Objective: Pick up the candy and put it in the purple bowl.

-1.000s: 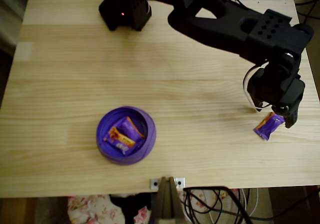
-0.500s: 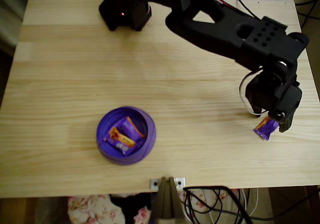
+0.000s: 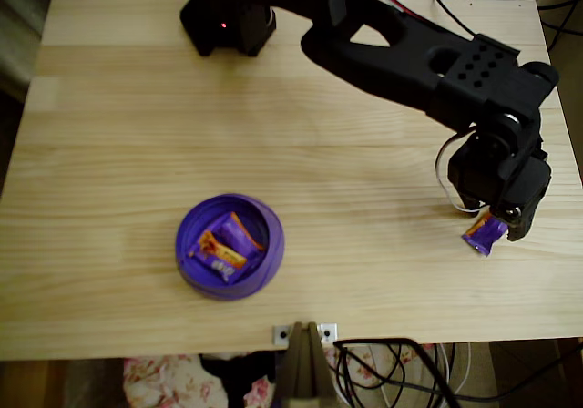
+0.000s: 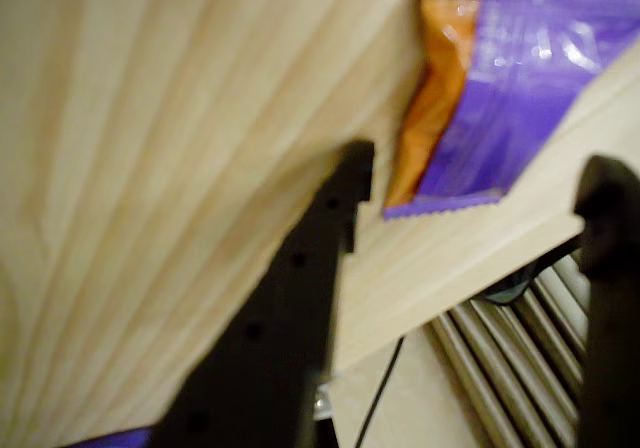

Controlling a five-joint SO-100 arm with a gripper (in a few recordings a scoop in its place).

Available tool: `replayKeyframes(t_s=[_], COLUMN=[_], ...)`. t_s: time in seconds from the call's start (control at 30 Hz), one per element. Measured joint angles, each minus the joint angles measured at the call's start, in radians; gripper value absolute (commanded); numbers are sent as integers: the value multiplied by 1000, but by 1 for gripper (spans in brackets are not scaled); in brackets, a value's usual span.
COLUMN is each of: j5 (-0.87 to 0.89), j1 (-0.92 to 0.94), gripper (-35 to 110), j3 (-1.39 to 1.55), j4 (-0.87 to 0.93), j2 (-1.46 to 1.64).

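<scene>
Candy is the object here, and going left to right in the overhead view: the purple bowl [image 3: 230, 246] sits toward the front left of the table [image 3: 118, 153] with two wrapped bars already lying inside it, and well apart from it, near the right front edge, lies the candy [image 3: 484, 234] still to be picked up, flat on the wood with the gripper [image 3: 499, 219] right over its upper end. In the wrist view the candy [image 4: 510, 88] lies ahead of the gripper [image 4: 478, 183], whose fingers [image 4: 340, 200] stand wide apart with nothing between them; only the wrapper's near corner reaches the gap.

Risks, as I judge them: the bar is flat and slick, so jaws closing this shallow could pinch only the crimped end and let it slip out on the lift. A push instead of a pinch could slide it toward the table edge (it lies close to it, with cables and floor showing beyond), and off it would go. The carry to the bowl is long, so a weak hold matters.

Compared with a second ago, the arm has drawn in and lowered over the bar, covering more of it; the candy has hardly shifted, and the bowl is unchanged.
</scene>
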Motion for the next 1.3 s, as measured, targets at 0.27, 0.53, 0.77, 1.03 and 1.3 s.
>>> replayKeyframes(t_s=[0.27, 0.53, 0.77, 1.03, 1.3], j5=[12, 8, -75, -32, -112], j1=[0, 0, 6, 17, 15], gripper=[28, 35, 35, 30, 28], j3=[-54, -41, 3, 21, 23], j4=[29, 46, 100, 109, 117], j2=[-32, -25, 14, 32, 40])
